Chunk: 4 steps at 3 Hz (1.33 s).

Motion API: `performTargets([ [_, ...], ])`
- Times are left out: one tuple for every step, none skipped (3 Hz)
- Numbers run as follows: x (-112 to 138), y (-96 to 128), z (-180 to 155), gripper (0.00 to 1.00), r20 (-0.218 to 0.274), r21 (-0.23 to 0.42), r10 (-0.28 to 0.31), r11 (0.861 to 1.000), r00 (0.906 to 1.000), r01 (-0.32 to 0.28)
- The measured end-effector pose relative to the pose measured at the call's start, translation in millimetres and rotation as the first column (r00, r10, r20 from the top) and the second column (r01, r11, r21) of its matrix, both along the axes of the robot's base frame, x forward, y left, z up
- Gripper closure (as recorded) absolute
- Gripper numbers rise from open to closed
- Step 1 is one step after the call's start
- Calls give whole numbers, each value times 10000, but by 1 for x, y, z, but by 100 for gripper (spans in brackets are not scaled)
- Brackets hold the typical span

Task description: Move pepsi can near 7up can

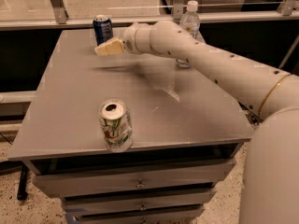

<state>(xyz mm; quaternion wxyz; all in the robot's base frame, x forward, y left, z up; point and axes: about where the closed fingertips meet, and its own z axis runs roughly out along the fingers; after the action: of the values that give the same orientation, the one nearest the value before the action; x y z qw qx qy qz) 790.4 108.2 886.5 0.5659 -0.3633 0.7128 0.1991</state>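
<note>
The pepsi can (103, 29), dark blue with a silver top, stands upright at the far left of the grey table (70, 106). The 7up can (115, 125), white with green markings and an open silver top, stands upright near the table's front edge. My gripper (103, 49), cream-coloured, reaches in from the right on the white arm and hangs just in front of and slightly below the pepsi can, apart from it and holding nothing.
A clear bottle with a white cap (190, 24) stands at the back of the table, partly behind my arm. A glass railing runs behind the table. Drawers sit under the tabletop at the front.
</note>
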Motion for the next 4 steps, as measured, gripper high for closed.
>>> performTargets([
  [30, 14, 1, 0, 163, 185, -55, 9998, 9999, 52],
  [46, 30, -1, 0, 117, 341, 46, 9994, 9999, -50],
  [52, 43, -6, 18, -134, 525, 211, 9984, 9997, -203],
  [46, 47, -9, 41, -362, 644, 318, 9975, 9988, -294],
])
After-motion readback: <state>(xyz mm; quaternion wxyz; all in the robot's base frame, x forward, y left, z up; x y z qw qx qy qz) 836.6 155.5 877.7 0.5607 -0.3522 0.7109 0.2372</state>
